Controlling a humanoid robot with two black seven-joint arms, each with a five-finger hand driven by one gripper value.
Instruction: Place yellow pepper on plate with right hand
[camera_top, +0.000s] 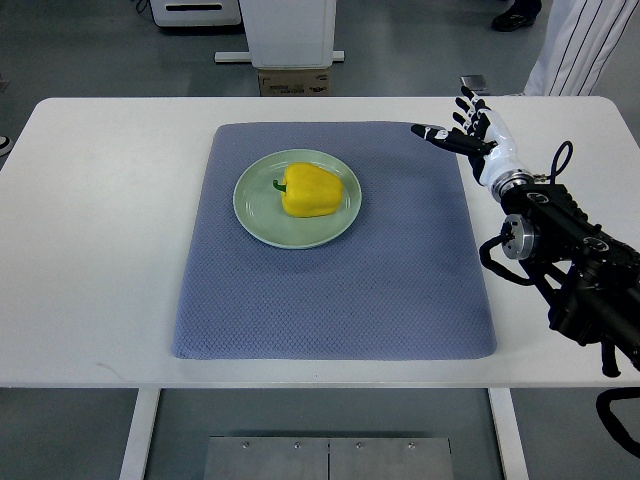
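Observation:
A yellow pepper with a green stem lies on its side in the middle of a pale green plate. The plate sits on the upper left part of a blue-grey mat. My right hand hovers at the mat's upper right corner, well to the right of the plate, fingers spread and holding nothing. Its black arm comes in from the right edge. The left arm is out of sight.
The mat lies on a white table. Beyond the far edge stand a white pedestal and a cardboard box. A person's leg and shoe show at the top right.

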